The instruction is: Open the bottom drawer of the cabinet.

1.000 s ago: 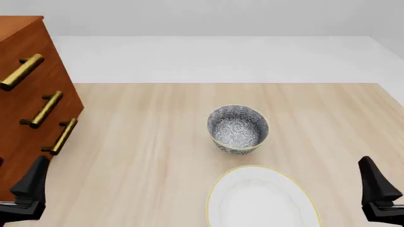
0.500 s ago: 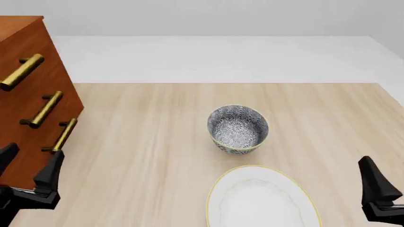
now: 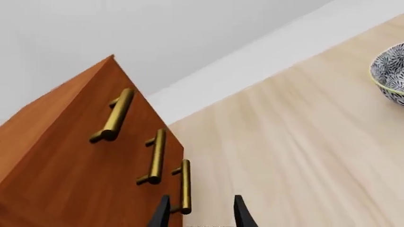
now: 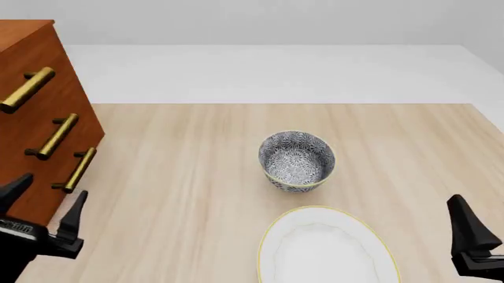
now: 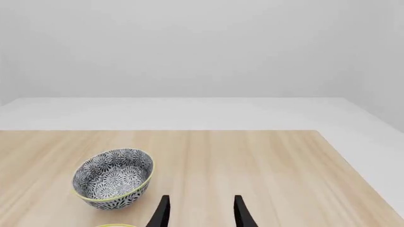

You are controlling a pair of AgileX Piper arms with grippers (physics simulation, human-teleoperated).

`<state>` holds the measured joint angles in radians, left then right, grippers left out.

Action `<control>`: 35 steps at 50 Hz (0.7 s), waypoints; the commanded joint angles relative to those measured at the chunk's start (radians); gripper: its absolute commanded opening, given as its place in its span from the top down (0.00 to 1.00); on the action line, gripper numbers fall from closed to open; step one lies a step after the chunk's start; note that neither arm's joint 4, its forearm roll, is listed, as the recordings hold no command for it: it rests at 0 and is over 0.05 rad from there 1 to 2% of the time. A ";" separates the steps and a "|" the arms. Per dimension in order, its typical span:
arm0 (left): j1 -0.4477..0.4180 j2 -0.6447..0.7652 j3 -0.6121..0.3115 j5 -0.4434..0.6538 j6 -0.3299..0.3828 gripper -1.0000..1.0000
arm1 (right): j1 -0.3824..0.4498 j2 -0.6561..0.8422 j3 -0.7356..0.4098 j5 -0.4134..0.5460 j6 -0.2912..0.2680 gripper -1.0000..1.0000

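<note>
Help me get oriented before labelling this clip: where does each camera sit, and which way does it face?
Front view: above and behind the arms, looking forward and down at the table, cabinet, bowl, plate; both hands show, left hand, right hand.
Left wrist view: behind the left hand, facing the bottom drawer; fingertips show.
Right wrist view: behind the right hand, facing the bowl.
All three share the bowl.

Both grippers were matte black: the left gripper (image 4: 43, 206) and right gripper (image 4: 473, 233) each ended in slim, tapered, pointed fingers (image 3: 240, 210).
</note>
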<state>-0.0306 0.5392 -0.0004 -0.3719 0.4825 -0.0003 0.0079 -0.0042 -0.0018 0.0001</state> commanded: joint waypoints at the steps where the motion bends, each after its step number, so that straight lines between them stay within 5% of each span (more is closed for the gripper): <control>1: 0.017 0.118 0.000 -0.090 0.119 0.00 | 0.000 0.000 0.000 0.000 0.000 0.00; 15: 0.031 0.405 0.000 -0.335 0.184 0.00 | 0.000 0.000 0.000 0.000 0.000 0.00; 26: 0.016 0.810 0.000 -0.680 0.230 0.00 | 0.000 0.000 0.000 0.000 0.000 0.00; 35: 0.033 0.844 0.000 -0.709 0.239 0.00 | 0.000 0.000 0.000 0.000 0.000 0.00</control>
<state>-0.0076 1.2576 -0.0001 -0.9736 0.6974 -0.0002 0.0079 -0.0043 -0.0018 0.0001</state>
